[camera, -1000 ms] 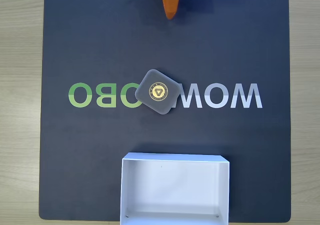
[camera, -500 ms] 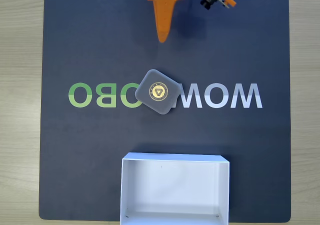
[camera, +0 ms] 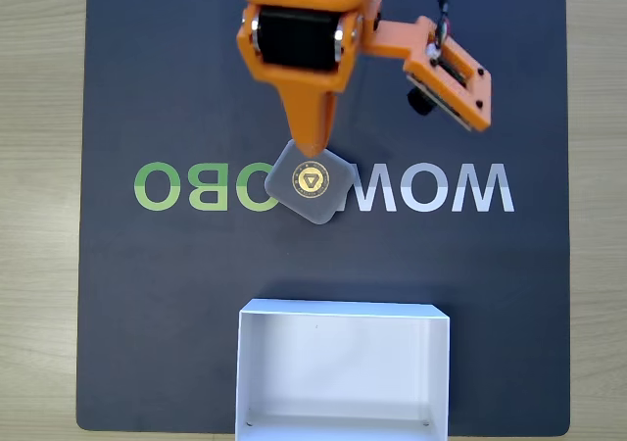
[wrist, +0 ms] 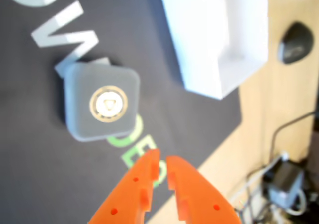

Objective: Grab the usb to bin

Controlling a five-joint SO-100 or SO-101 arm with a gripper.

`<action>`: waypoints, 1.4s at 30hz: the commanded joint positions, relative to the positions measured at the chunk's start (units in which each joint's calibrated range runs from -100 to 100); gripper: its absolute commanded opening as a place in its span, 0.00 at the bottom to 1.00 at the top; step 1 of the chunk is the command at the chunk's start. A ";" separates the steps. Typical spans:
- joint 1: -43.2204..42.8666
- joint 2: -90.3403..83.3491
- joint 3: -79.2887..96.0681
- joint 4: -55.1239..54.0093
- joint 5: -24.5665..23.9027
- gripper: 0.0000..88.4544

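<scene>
Setting: robotics lab or office desk.
Surface: light wooden desk (camera: pixel 39 167), under a dark printed mat (camera: pixel 196 294) bearing a logo.
Beyond the mat's edge: tangled cables (wrist: pixel 279 184) and a dark computer mouse (wrist: pixel 295 42) on the desk.

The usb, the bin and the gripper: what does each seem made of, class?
The usb: matte grey plastic or rubber by its soft sheen, with a shiny gold emblem. The bin: thin white card, probably, by its sharp folded walls. The gripper: orange plastic, likely printed.

Top-down fixed view; close, oblique wrist view.
</scene>
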 commanded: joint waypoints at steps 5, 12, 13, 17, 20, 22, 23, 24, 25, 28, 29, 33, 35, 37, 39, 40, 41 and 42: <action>0.10 18.78 -27.79 20.04 -11.57 0.02; -0.07 29.89 -35.20 31.30 -13.68 0.02; -0.07 31.25 -35.83 32.43 -13.73 0.02; -0.07 35.91 -39.00 36.28 -13.41 0.02; -0.07 38.11 -41.71 38.02 -13.31 0.03; -0.07 38.79 -43.24 38.98 -12.99 0.10; -0.07 39.05 -43.78 39.24 -12.73 0.14; -0.07 39.22 -43.96 39.33 -12.47 0.19; -0.07 39.39 -44.05 39.33 -12.26 0.25; -0.07 39.56 -43.60 39.33 -11.47 0.42; -0.07 39.64 -43.24 39.33 -11.20 0.47; 0.52 42.44 -43.42 38.89 -11.10 0.59; 0.60 44.39 -43.69 38.72 -11.10 0.60; 0.60 46.08 -43.69 38.63 -11.10 0.60; 0.60 47.61 -43.87 38.46 -11.10 0.60; 0.60 48.29 -44.15 38.46 -11.10 0.60; 0.60 48.97 -44.24 38.37 -11.10 0.60; 0.60 49.64 -44.24 38.28 -11.10 0.60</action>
